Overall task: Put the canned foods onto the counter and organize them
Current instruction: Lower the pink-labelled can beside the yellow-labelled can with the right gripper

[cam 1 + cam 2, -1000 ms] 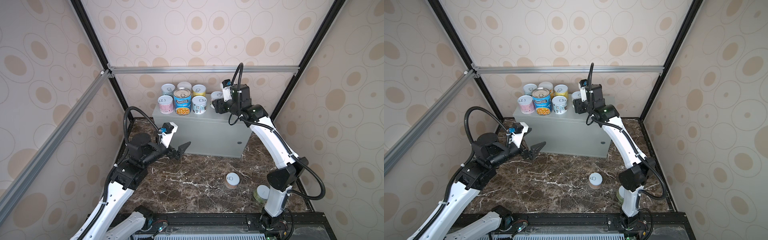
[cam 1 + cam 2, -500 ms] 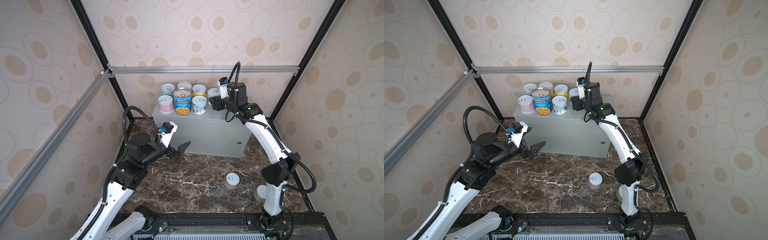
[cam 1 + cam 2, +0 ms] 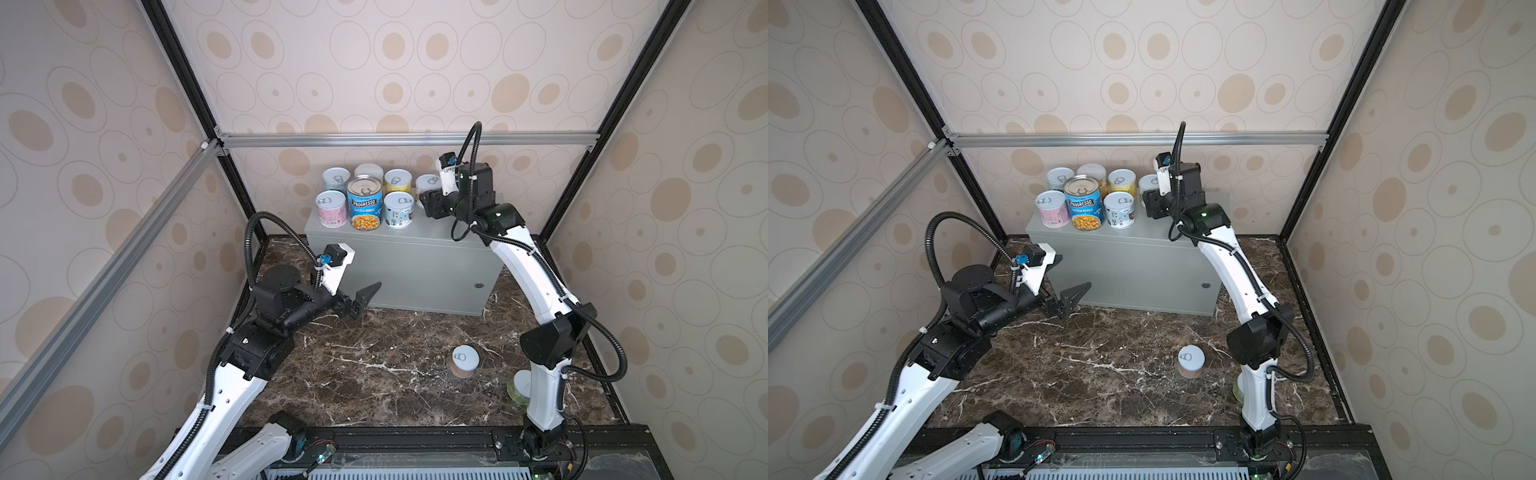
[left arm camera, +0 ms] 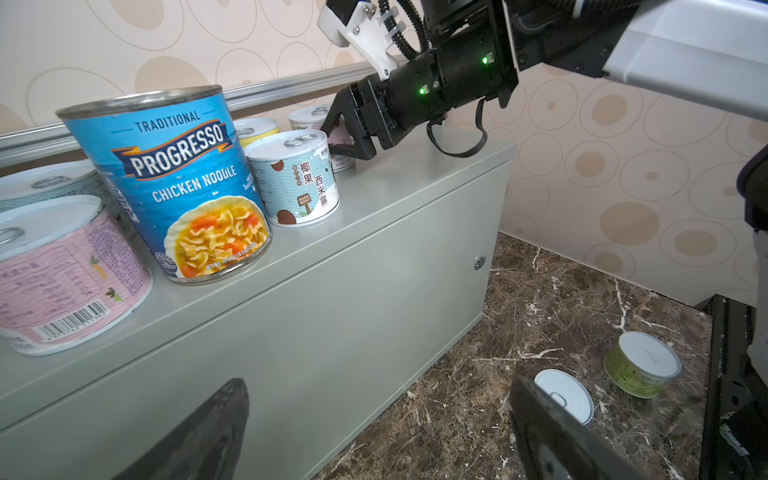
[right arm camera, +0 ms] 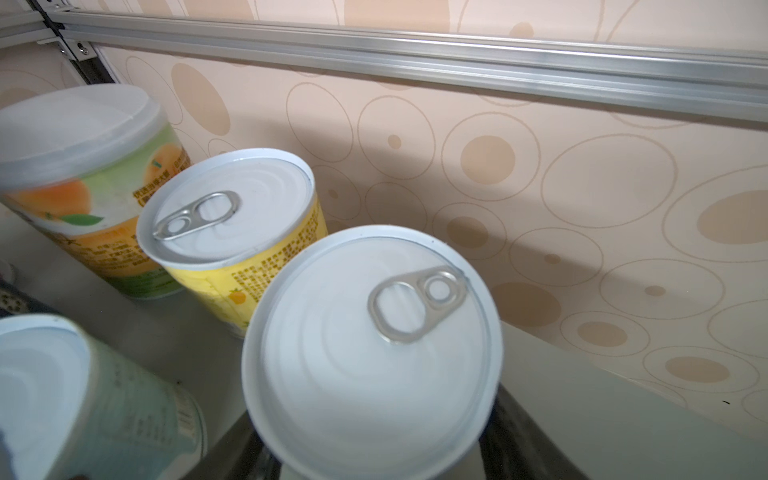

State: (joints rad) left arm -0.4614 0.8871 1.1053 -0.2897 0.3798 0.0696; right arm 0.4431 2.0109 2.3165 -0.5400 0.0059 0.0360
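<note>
Grey metal counter (image 3: pixel 415 266): six cans (image 3: pixel 331 208) in two rows on its left half, with the Progresso can (image 3: pixel 365 203) front middle. My right gripper (image 3: pixel 430 199) clamps a pale-lidded can (image 5: pixel 374 353) just beside the yellow can (image 5: pixel 232 249) in the back row. Marble floor (image 3: pixel 374 374): brown can (image 3: pixel 464 359) and green can (image 3: pixel 519 386), the latter partly behind my right arm's base. My left gripper (image 3: pixel 361 301) hangs wide and empty before the counter's front.

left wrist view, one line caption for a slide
Right pincer grips a back-row can on the grey counter, past the Progresso can; green can and white-lidded can on the floor.
</note>
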